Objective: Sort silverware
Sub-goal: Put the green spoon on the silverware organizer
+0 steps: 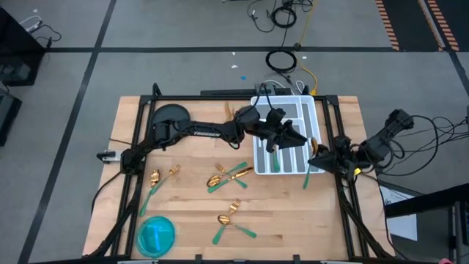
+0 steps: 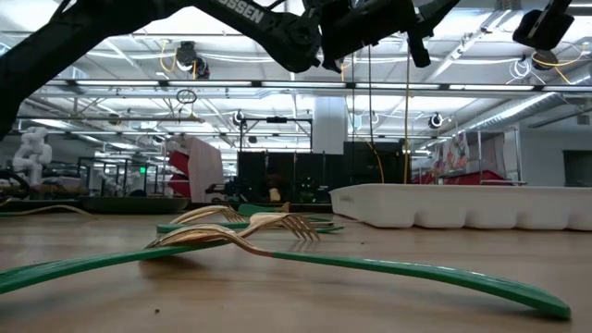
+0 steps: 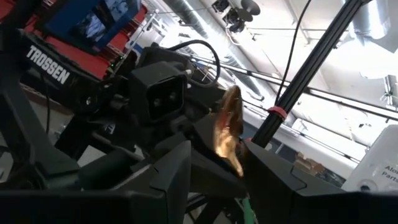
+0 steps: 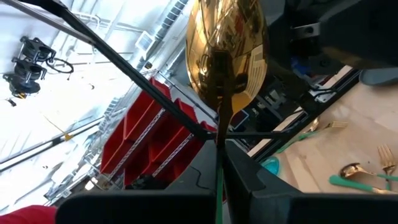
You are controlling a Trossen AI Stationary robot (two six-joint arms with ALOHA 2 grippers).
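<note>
My left gripper (image 1: 287,139) reaches over the white compartmented tray (image 1: 306,110) and is part open. My right gripper (image 1: 320,155) is by the tray's right near corner, shut on a spoon with a gold bowl (image 4: 227,50). Other forks and spoons with green handles lie flat on the wooden table in four loose groups (image 1: 165,176), (image 1: 227,176), (image 1: 231,218). The low view shows forks (image 2: 242,233) lying crossed in front of the tray (image 2: 462,205). My left gripper holds nothing. My right gripper pinches the spoon's thin neck (image 4: 219,134) just below the bowl. The bowl stands out beyond the fingertips and the green handle (image 1: 306,180) points toward the table's near edge. The spoon is clear of the table.
A blue round dish (image 1: 156,235) sits near the table's front left. A dark round object (image 1: 170,116) is at the far left. A black frame (image 1: 220,99) edges the table. Bare wood (image 1: 293,213) lies near the front right.
</note>
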